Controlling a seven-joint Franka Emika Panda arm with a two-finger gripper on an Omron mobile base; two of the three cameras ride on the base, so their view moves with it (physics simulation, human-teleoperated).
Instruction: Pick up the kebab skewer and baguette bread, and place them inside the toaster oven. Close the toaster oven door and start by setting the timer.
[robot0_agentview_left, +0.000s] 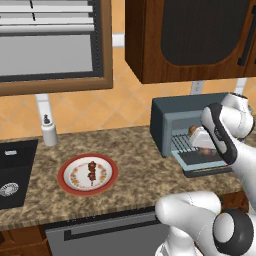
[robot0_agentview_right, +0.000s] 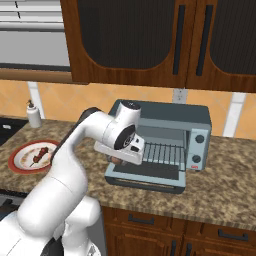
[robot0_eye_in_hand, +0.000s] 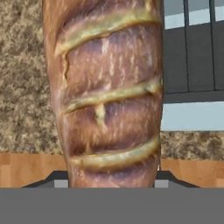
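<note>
Gripper (robot0_agentview_right: 120, 159) clenched on baguette bread (robot0_eye_in_hand: 107, 94), frame centre, at toaster oven (robot0_agentview_right: 165, 117) mouth; carry it level onto rack (robot0_agentview_right: 162, 152), then release.

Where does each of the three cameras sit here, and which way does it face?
Left base view: behind the arm to its left, looking forward and down at the counter, plate with skewer and open oven; the white arm rises lower right.
Right base view: behind to its right, facing the oven front; the arm rises lower left.
Hand view: on the hand, looking along the tool at the held bread.
The base views share the oven, plate, skewer and arm.
</note>
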